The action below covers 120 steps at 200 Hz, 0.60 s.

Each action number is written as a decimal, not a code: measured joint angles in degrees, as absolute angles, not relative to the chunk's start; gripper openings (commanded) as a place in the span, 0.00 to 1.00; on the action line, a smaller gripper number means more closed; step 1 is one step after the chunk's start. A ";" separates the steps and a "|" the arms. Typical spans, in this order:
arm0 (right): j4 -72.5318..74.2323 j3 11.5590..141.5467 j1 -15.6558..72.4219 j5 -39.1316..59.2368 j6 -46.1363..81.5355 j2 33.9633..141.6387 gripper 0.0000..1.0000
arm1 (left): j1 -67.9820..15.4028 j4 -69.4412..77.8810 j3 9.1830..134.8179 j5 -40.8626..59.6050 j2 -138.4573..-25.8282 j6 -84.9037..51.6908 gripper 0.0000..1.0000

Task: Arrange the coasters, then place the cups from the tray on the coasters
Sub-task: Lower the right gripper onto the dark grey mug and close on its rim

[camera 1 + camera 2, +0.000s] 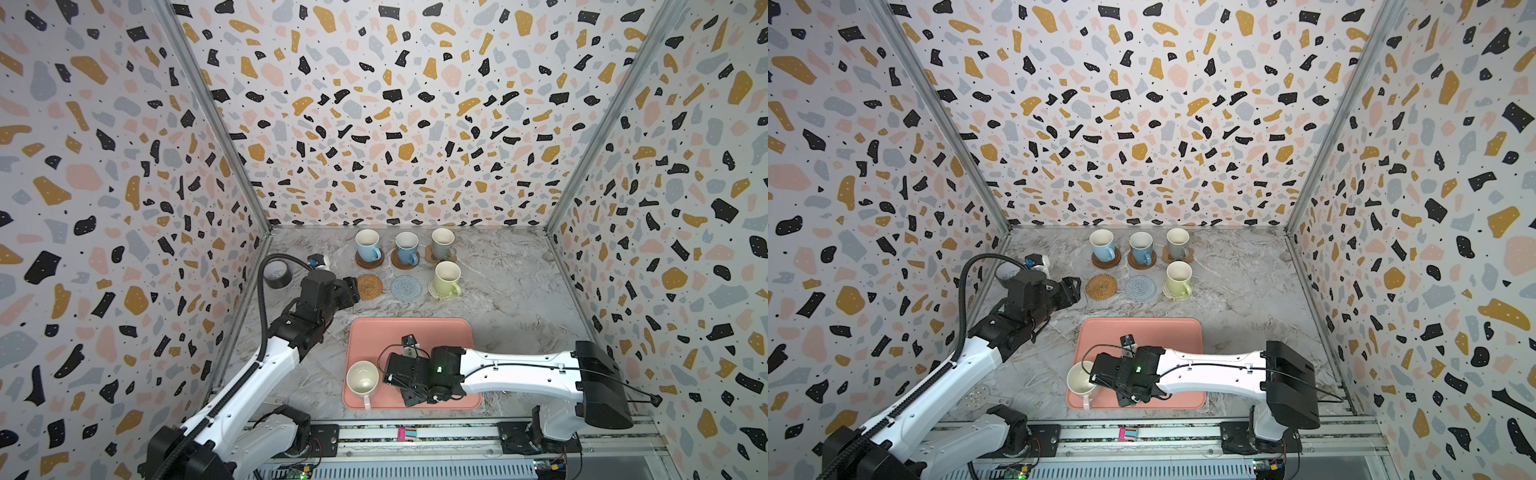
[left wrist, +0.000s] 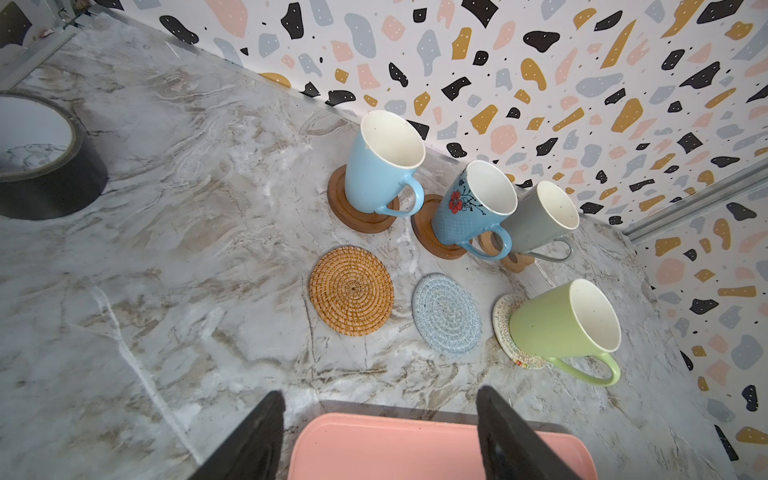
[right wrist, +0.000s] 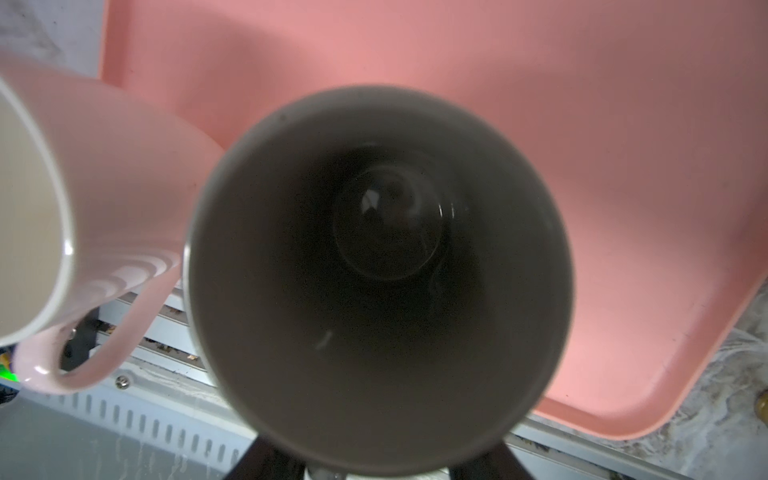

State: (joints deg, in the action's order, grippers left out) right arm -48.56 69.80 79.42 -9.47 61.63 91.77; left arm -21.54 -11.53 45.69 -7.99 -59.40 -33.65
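Two mugs are standing on the salmon-pink tray (image 1: pixel 415 328): a pale pink mug (image 1: pixel 362 380) and a dark grey mug (image 3: pixel 374 291), both empty. The right gripper (image 3: pixel 378 465) is reaching over the dark grey mug, a finger on either side (whether it is clamping cannot be told). The left gripper (image 2: pixel 380 397) is hovering, jaws apart and empty, near the bare rattan coaster (image 2: pixel 351 291) and pale blue coaster (image 2: pixel 446 313). Four empty mugs are sitting on coasters near the back wall: light blue mug (image 2: pixel 374 174), floral blue mug (image 2: pixel 465 216), grey mug (image 2: pixel 536 220), green mug (image 2: pixel 557 324). Terrazzo-print walls (image 1: pixel 395 104) are enclosing the marble-patterned tabletop (image 1: pixel 498 299).
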 measured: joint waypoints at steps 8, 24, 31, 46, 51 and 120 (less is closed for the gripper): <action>-48.64 69.67 79.40 -9.63 61.56 91.74 0.49 | -21.54 -11.53 45.69 -7.99 -59.42 -33.65 0.74; -48.99 69.41 79.33 -9.82 61.43 91.74 0.47 | -21.54 -11.53 45.67 -7.99 -59.46 -33.65 0.74; -49.25 69.36 79.33 -9.89 61.39 91.74 0.47 | -21.54 -11.53 45.67 -7.99 -59.48 -33.65 0.74; -49.56 69.36 79.29 -9.96 61.19 91.74 0.45 | -21.54 -11.55 45.67 -7.99 -59.48 -33.67 0.74; -49.56 69.36 79.24 -10.00 61.10 91.74 0.45 | -21.54 -11.53 45.67 -7.99 -59.48 -33.67 0.74; -49.23 69.36 78.48 -10.33 58.78 91.98 0.37 | -21.54 -12.01 45.69 -8.03 -59.48 -33.67 0.74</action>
